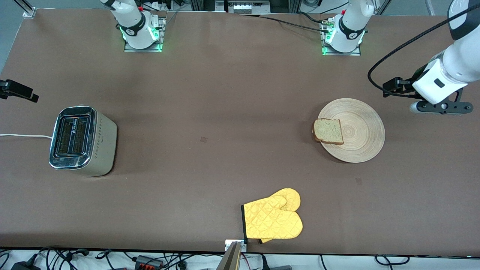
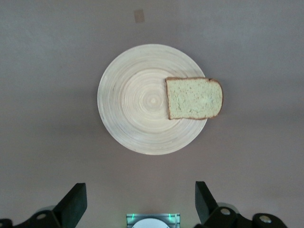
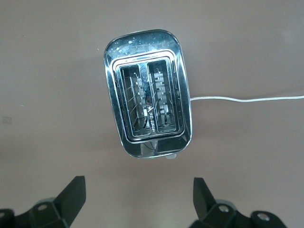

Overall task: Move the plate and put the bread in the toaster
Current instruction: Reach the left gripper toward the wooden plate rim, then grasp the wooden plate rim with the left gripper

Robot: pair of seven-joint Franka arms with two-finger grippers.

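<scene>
Nearest the front camera, lying flat on the brown desk (image 1: 210, 112): a yellow quilted oven mitt (image 1: 273, 218), close to the desk's edge and roughly midway along it.

Farther back, toward the left arm's end: the pale wooden plate (image 1: 358, 131), ringed with concentric grain, flat on the desk. On it, the slice of bread (image 1: 328, 131), lying flat at the rim on the side toward the toaster, its crust overhanging the edge slightly. Seen from the left wrist camera as well: bread (image 2: 194, 98) across the plate (image 2: 137, 109) rim.

At about the same depth, toward the right arm's end and well apart from the plate: the chrome-topped toaster (image 1: 81, 140), upright, both slots facing up and empty, white cord (image 1: 22, 135) trailing off the desk's end. Viewed straight down from the right wrist: toaster (image 3: 148, 92) with bare wire racks in both slots.

Above, the left pincer (image 2: 137, 204), spread wide and holding nothing, hanging over bare desk just beside the plate, at the end of the left arm (image 1: 446, 80). Likewise spread and empty, the right pincer (image 3: 137, 202), high over the desk beside the toaster, with only its fingers showing in the front view.
</scene>
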